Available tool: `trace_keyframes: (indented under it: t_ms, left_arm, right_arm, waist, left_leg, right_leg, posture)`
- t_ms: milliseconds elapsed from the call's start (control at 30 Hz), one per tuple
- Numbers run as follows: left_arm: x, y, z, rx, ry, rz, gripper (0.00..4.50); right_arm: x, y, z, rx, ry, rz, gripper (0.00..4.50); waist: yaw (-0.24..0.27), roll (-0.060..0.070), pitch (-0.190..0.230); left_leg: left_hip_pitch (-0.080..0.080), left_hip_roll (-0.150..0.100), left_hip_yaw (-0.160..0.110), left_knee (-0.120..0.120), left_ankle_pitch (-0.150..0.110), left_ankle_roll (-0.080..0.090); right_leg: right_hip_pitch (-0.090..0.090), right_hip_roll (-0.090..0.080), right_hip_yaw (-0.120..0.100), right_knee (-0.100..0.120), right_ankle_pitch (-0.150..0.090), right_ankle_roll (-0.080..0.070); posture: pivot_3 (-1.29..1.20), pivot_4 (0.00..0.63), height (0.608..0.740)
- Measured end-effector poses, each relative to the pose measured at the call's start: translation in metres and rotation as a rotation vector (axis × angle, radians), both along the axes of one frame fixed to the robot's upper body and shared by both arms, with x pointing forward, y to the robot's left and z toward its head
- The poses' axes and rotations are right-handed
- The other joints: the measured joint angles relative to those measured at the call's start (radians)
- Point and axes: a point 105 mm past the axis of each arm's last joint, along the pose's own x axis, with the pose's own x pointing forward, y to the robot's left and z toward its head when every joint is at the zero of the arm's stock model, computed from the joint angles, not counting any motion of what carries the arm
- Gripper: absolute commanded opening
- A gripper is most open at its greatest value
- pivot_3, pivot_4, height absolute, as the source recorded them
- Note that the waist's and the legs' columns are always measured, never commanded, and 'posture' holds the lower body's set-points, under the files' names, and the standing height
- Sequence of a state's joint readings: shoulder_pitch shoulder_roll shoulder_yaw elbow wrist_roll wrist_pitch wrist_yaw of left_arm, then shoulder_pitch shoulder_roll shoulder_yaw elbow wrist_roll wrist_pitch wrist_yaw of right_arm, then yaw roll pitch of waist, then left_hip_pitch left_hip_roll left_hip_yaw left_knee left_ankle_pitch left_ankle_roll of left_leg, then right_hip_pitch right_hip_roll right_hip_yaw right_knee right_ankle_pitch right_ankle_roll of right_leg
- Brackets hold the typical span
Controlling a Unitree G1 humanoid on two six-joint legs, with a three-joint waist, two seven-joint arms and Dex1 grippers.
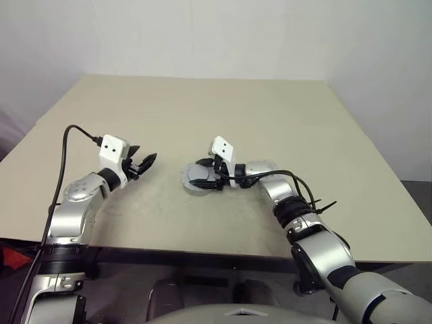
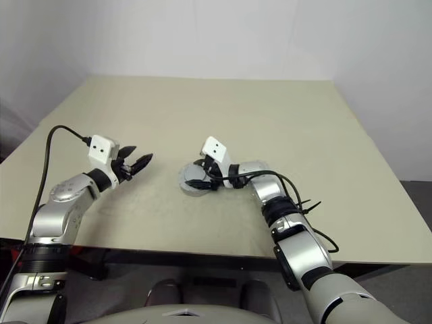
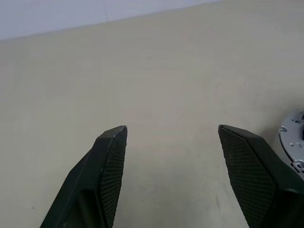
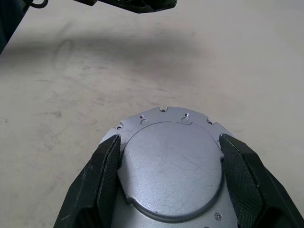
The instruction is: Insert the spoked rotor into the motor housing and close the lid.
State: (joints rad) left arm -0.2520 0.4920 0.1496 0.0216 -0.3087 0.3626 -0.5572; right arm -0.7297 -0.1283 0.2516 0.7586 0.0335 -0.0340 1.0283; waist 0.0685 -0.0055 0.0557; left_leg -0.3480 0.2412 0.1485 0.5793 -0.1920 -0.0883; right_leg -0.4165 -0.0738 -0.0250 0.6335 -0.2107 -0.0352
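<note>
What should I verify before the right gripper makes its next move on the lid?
1. Lid sits between the right gripper's fingers: ok.
2. Fingers clamped on the lid's edge: ok.
3. Lid seated flush on the motor housing: cannot tell.
4. Spoked rotor inside: cannot tell, the lid covers it.
5. Left gripper open and apart from the assembly: ok.
6. Table around the housing free of stray parts: ok.

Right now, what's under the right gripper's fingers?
A round silver disc assembly lying flat on the table: a smooth raised centre plate on a wider flange with small holes. The right gripper straddles it, fingers at either edge. Whatever is inside or beneath it is covered.
</note>
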Motion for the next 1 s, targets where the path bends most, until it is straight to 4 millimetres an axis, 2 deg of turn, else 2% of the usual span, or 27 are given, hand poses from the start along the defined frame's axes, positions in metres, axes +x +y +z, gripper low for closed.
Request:
trace_keyframes:
  t_ms: [233,367,1000]
  left_arm:
    - [0.0000,-0.0005,-0.0002,-0.002,0.000,-0.001,3.24]
    - [0.0000,-0.0005,-0.0003,-0.002,0.000,0.000,3.24]
    - [0.0004,-0.0014,-0.0004,-0.008,-0.001,0.004,3.24]
  right_arm:
    - [0.0010,-0.0007,-0.0032,-0.007,-0.005,-0.006,3.18]
    - [0.0010,-0.0012,-0.0042,-0.010,-0.008,-0.006,3.18]
    - [-0.0001,-0.0043,-0.0042,-0.036,-0.007,0.033,3.18]
  waist:
    - [0.000,0.000,0.000]
    - [0.000,0.000,0.000]
    - [0.001,0.002,-0.002]
  left_leg:
    - [0.005,0.000,0.000,0.000,0.000,0.000]
    - [0.008,0.000,0.000,0.000,0.000,0.001]
    - [0.009,-0.001,0.000,-0.004,-0.003,0.004]
  right_leg:
    - [0.006,0.000,0.000,0.000,0.000,0.000]
    - [0.009,0.000,0.000,-0.001,-0.004,0.006]
    - [0.014,0.000,-0.001,-0.011,0.000,0.001]
  posture:
    - [0.00,0.000,0.740]
    - [0.00,0.000,0.740]
    - [0.00,0.000,0.740]
